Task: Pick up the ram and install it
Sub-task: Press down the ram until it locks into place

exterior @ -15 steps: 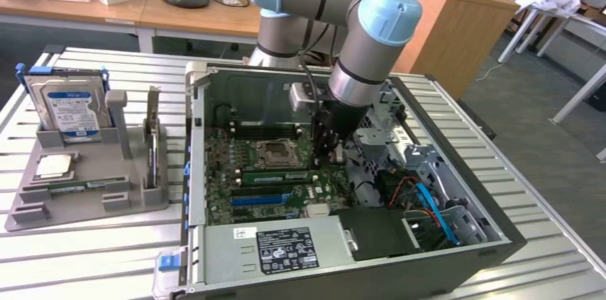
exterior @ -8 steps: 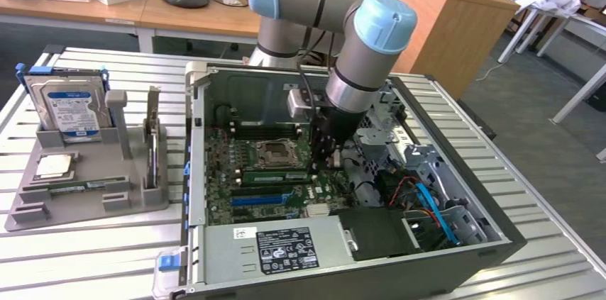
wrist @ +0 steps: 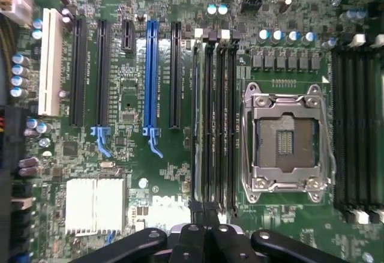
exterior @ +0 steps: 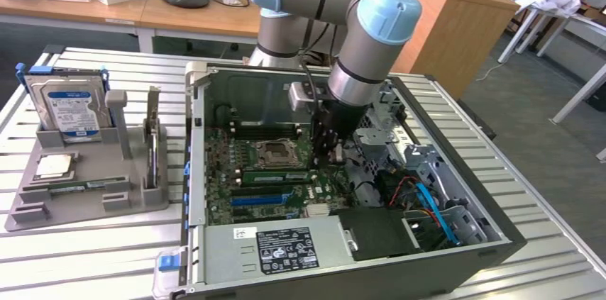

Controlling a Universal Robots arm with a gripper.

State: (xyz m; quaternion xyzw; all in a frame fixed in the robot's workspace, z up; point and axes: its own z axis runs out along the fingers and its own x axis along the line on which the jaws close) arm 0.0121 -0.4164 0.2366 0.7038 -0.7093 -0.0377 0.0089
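Exterior view: slatted metal table point(exterior: 85, 243), wooden desks point(exterior: 123, 9) behind

case: open PC tower point(exterior: 455, 243) lying on slatted table point(exterior: 85, 250), mobo point(wrist: 132, 95) facing up
cpu socket: point(wrist: 285, 137) silver frame, no chip in it
pcie: blue slot point(wrist: 150, 77) btwn black ones
heatsink: point(wrist: 95, 206) silver, near blue slot's end
tray: grey holder point(exterior: 85, 193) w/ hard drive point(exterior: 68, 108) standing upright, exterior view's left
psu: point(exterior: 274, 247) labelled, front edge of case

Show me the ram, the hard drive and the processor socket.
ram point(exterior: 274, 176), exterior view, middle of the green stick lying on the motherboard.
hard drive point(exterior: 70, 106), exterior view, its blue-white label.
processor socket point(wrist: 284, 140), wrist view, the open centre inside the metal frame.
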